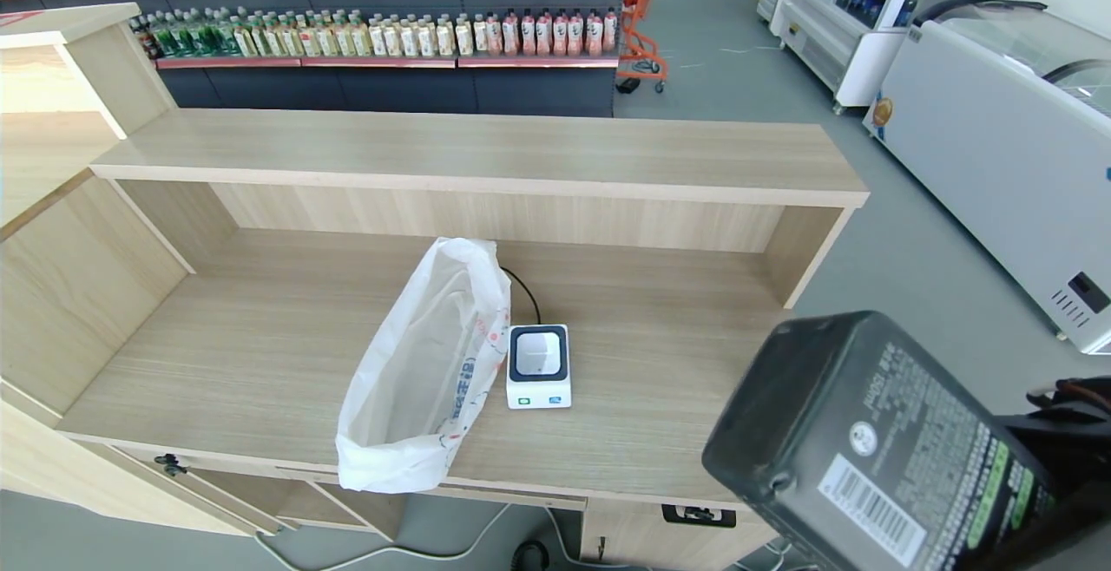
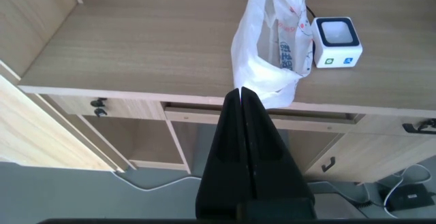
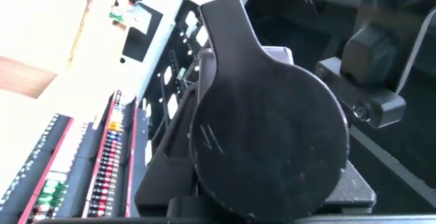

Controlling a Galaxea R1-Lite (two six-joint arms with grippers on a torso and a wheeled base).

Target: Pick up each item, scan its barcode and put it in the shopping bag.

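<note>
The left gripper (image 2: 241, 94) has matte black, tapering fingers (image 2: 230, 149).

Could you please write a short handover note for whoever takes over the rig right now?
Right gripper: jaws shut on a black container, held up off the front right corner of the counter, barcode label facing the head camera.
Left gripper: jaws shut, empty, in front of the counter's edge near the bag's mouth.
White shopping bag lies on the counter, mouth towards the robot; the barcode scanner stands just to its right.
Done: container picked up.
Left: it seems, bring its barcode over the scanner, then drop it in the bag.
</note>
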